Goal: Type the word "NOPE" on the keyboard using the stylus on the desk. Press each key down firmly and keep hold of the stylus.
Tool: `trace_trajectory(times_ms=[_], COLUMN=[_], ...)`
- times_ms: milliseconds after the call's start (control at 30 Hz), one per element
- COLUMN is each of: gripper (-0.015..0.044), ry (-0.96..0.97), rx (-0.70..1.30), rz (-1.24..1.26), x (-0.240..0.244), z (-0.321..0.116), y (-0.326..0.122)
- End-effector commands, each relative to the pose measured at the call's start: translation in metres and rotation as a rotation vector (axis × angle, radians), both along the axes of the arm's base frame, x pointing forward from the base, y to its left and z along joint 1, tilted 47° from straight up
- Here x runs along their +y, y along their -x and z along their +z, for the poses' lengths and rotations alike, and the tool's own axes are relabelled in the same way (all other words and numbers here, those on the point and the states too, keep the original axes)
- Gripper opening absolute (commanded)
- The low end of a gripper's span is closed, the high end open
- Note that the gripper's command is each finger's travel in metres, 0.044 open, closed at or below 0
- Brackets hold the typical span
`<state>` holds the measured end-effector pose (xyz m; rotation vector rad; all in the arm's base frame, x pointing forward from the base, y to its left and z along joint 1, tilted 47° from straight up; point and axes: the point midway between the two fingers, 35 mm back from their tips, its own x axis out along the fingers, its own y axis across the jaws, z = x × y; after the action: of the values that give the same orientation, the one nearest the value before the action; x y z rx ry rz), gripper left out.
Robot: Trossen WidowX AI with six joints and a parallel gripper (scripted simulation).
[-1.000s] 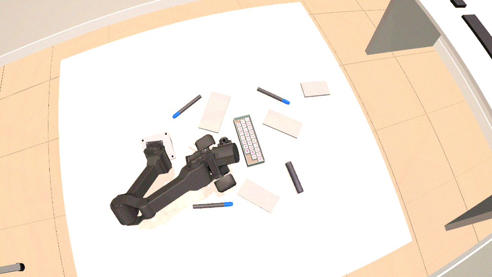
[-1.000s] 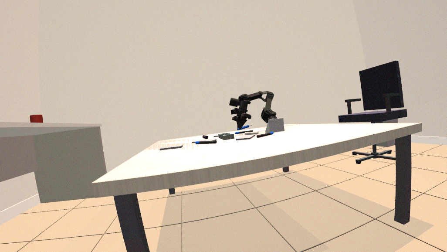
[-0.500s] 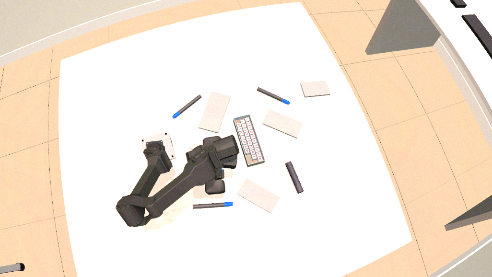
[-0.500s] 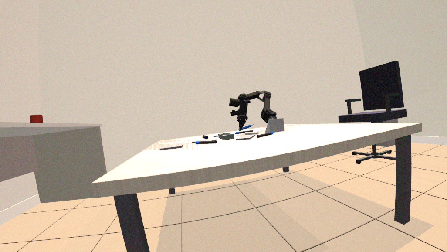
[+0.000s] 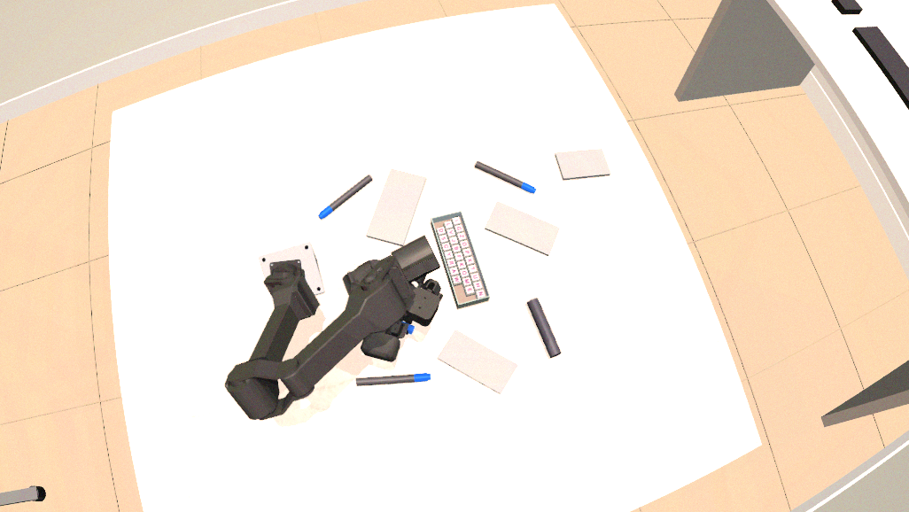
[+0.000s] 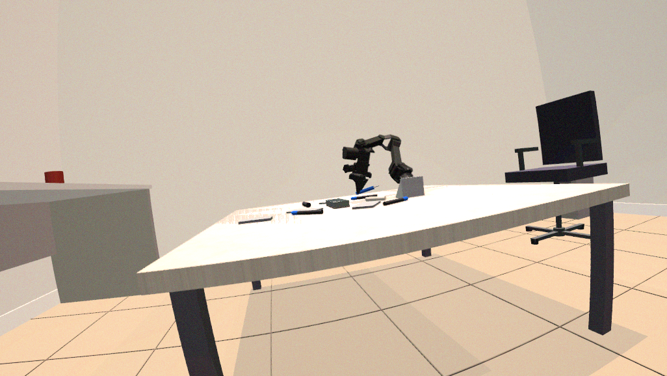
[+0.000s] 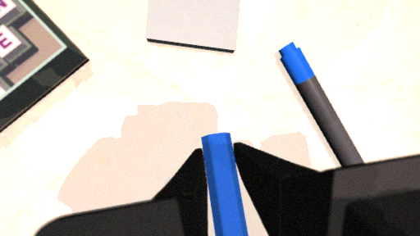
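Top view: the kbd sits mid-table on the white tabletop, approx. parallel to the R edge. The claw is out from the L edge, near the kbd's lower end; its fingers are mostly hidden here, w/ a bit of the blue stylus showing. Count: 1 kbd, 1 arm, 1 dark cyl. toward the R edge, 4 flat slabs: slab A & slab B either side of the kbd, slab C nearest the upper R corner, slab D below. Also 3 blue-capped pens: pen A toward the upper L corner, pen B toward the upper edge, pen C toward the lower edge.

Ext. view: stylus tilted at the claw's tips, well back from the near edge; contact w/ tabletop unclear. 1 chair past the R corner, 1 red cyl. beyond the L corner.

Wrist view: claw only slightly open, pinching 1 stylus btwn. its 2 fingers. Stylus apart from kbd, whose corner is upper L; 1 slab, 1 pen also in view.
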<state>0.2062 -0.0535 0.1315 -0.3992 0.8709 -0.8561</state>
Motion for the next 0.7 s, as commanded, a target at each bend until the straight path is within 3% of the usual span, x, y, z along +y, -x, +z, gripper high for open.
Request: trace_trajectory(times_ms=[0,533,667], gripper=[0.0000,0.0000,0.0000], ry=[0.018,0.058,0.059], rx=[-0.085,-0.476,-0.493], rz=[-0.052,-0.182,-0.185], x=[-0.002,-0.001,-0.001], z=[0.005,0.025,0.025], y=[0.000,-0.005,-0.006])
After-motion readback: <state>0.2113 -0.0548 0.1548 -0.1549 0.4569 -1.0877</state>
